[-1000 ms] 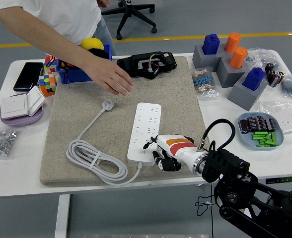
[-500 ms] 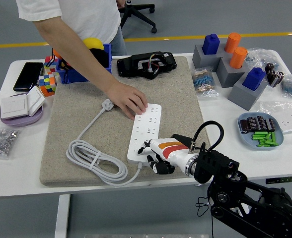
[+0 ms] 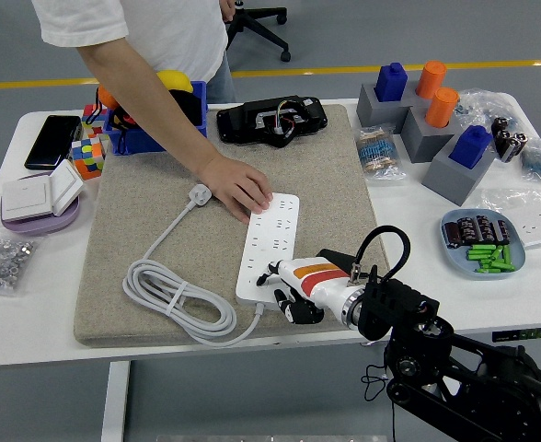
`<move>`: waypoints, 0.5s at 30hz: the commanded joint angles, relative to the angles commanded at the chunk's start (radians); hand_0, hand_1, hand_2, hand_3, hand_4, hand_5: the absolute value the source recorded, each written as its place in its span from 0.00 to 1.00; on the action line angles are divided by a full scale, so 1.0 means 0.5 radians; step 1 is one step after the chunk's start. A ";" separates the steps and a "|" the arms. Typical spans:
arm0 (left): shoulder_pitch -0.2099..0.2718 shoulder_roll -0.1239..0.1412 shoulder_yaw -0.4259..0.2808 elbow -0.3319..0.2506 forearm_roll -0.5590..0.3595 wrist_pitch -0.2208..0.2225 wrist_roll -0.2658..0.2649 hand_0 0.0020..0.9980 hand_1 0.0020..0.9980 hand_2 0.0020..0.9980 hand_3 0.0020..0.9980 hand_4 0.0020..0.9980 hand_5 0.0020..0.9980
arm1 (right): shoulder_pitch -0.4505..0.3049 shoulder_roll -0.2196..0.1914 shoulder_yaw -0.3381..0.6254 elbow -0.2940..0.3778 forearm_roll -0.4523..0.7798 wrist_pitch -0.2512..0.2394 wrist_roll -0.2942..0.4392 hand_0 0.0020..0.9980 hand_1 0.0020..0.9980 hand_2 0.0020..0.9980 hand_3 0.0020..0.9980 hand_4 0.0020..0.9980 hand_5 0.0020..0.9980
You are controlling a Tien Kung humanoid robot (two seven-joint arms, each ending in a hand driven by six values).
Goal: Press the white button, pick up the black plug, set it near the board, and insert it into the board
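Since only your right hand [image 3: 289,293] is in view, it does the press: it sits at the near end of the strip [image 3: 269,244], fingers curled, gripping nothing. Strip's long axis runs near-to-far. A person's hand [image 3: 240,187] rests on its far end. Can't tell which item is the black plug; white plug [image 3: 200,194] lies far-left on the mat [image 3: 335,175].

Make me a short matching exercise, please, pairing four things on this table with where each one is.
Things:
1. power strip
2. phone
3. blue dish
4. robot's right hand

Places:
A. far left corner of the table
B. near end of the strip
C. on the beige mat, under a person's hand
D. right side, holding green pieces

Pairs: 1-C, 2-A, 3-D, 4-B
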 joint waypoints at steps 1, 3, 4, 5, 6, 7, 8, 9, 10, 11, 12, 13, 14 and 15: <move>0.000 0.000 0.001 0.000 -0.001 0.000 -0.001 0.47 0.50 0.52 0.57 0.61 0.25 | -0.001 -0.002 -0.004 -0.001 0.003 0.000 0.003 0.00 0.00 0.07 0.72 0.30 0.00; 0.000 0.000 0.000 0.000 0.001 0.000 0.000 0.47 0.50 0.52 0.57 0.61 0.25 | 0.000 -0.004 -0.007 -0.004 0.004 -0.003 0.008 0.00 0.00 0.07 0.72 0.30 0.00; -0.001 0.000 0.000 0.000 0.000 0.000 0.000 0.47 0.50 0.52 0.57 0.61 0.25 | 0.001 -0.004 -0.007 -0.009 0.003 -0.004 0.011 0.00 0.00 0.07 0.72 0.30 0.00; -0.003 0.000 0.001 0.000 -0.001 0.000 0.000 0.47 0.50 0.52 0.57 0.61 0.25 | 0.002 -0.004 -0.007 -0.014 0.002 -0.004 0.012 0.00 0.00 0.07 0.71 0.30 0.00; -0.005 0.000 0.002 0.000 -0.003 0.000 -0.001 0.47 0.50 0.52 0.57 0.61 0.25 | 0.003 -0.005 -0.006 -0.017 0.001 -0.005 0.013 0.00 0.00 0.07 0.71 0.30 0.00; -0.006 0.001 0.005 0.000 -0.005 0.000 -0.002 0.47 0.50 0.52 0.57 0.61 0.25 | 0.003 -0.006 -0.006 -0.020 0.000 -0.005 0.014 0.00 0.00 0.07 0.71 0.30 0.00; -0.006 0.001 0.011 0.000 -0.010 0.000 -0.002 0.47 0.50 0.52 0.57 0.61 0.25 | 0.003 -0.008 -0.006 -0.023 0.001 -0.006 0.015 0.00 0.00 0.07 0.71 0.30 0.00; -0.007 0.002 0.010 0.000 -0.010 0.000 -0.003 0.47 0.50 0.52 0.57 0.61 0.25 | 0.003 -0.010 -0.007 -0.024 0.002 -0.007 0.016 0.00 0.00 0.07 0.71 0.30 0.00; -0.007 0.002 0.009 0.000 -0.008 0.000 -0.002 0.47 0.50 0.52 0.57 0.61 0.25 | 0.003 -0.012 -0.007 -0.025 0.001 -0.008 0.018 0.00 0.00 0.07 0.71 0.30 0.00; -0.007 0.003 0.008 0.000 -0.007 0.000 -0.002 0.47 0.50 0.52 0.57 0.61 0.25 | 0.004 -0.013 -0.006 -0.026 0.001 -0.007 0.017 0.00 0.00 0.07 0.71 0.30 0.00; -0.007 0.003 0.007 0.000 -0.005 0.000 -0.001 0.47 0.50 0.52 0.57 0.61 0.25 | 0.004 -0.015 -0.003 -0.027 0.000 -0.006 0.017 0.00 0.00 0.07 0.71 0.30 0.00; -0.007 0.003 0.008 0.000 -0.006 0.000 -0.001 0.47 0.50 0.52 0.57 0.61 0.25 | 0.004 -0.017 -0.001 -0.028 -0.001 -0.006 0.016 0.00 0.00 0.07 0.71 0.30 0.00; -0.007 0.003 0.008 0.000 -0.006 0.000 -0.001 0.47 0.50 0.52 0.57 0.61 0.25 | 0.003 -0.021 0.003 -0.028 -0.001 -0.005 0.016 0.00 0.00 0.07 0.71 0.30 0.00; -0.007 0.003 0.008 0.000 -0.007 0.000 -0.001 0.47 0.50 0.52 0.57 0.61 0.25 | 0.002 -0.028 0.010 -0.026 -0.001 -0.004 0.015 0.00 0.00 0.07 0.71 0.30 0.00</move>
